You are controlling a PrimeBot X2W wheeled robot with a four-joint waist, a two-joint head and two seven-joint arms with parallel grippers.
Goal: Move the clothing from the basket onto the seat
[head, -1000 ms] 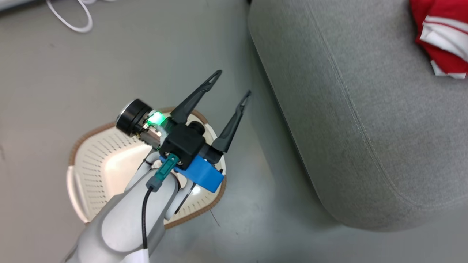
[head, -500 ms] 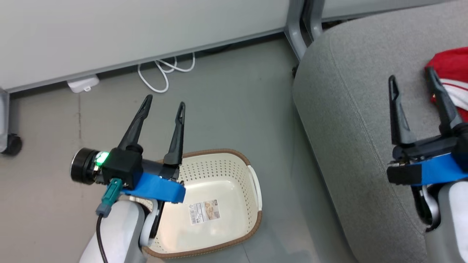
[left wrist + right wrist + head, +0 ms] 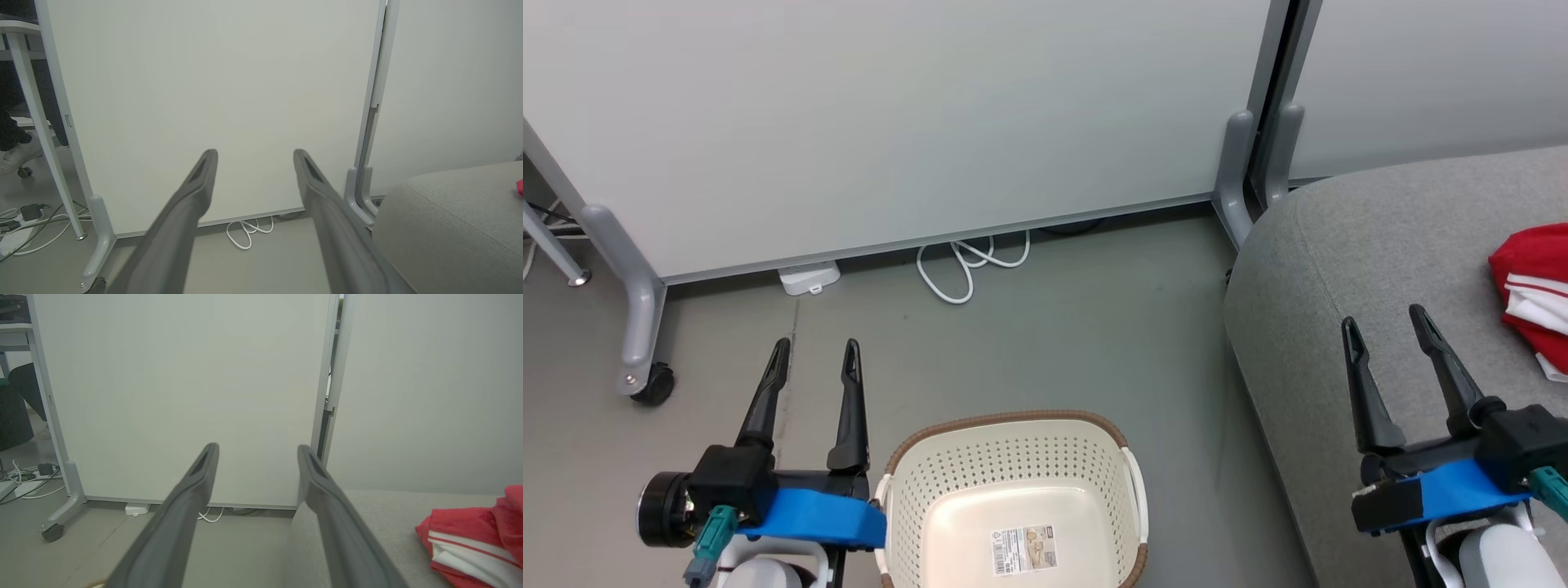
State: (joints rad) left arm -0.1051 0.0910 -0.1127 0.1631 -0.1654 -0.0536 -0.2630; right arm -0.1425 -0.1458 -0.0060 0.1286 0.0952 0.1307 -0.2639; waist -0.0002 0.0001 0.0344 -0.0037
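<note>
The red clothing (image 3: 1534, 298) lies in a bundle on top of the grey seat (image 3: 1339, 261), well away from the seat edge that faces the basket (image 3: 1005, 418). The basket stands on the floor (image 3: 1094, 327) near that edge, and in the part of it I can see there is only a sticker (image 3: 1023, 549) on the bottom and no red fabric, so I think the clothing has not been moved into the basket yet. The clothing looks soft and light. I expect it will hang down and lose its shape when lifted, and it will not break or slip much. If it must be taken, I would pinch a thick fold, or the place where the white stripes are gathered, because a single thin layer may slide out between the fingers. The left gripper (image 3: 817, 347) hovers over the floor just beside the left side of the basket, with its two dark fingers spread wide and nothing between them. The right gripper (image 3: 1384, 318) is over the seat near its front, also spread wide. It holds nothing and is near the clothing but apart from it. Both point toward the pale wall panel (image 3: 890, 122), where a white cable (image 3: 968, 265) lies on the floor
</note>
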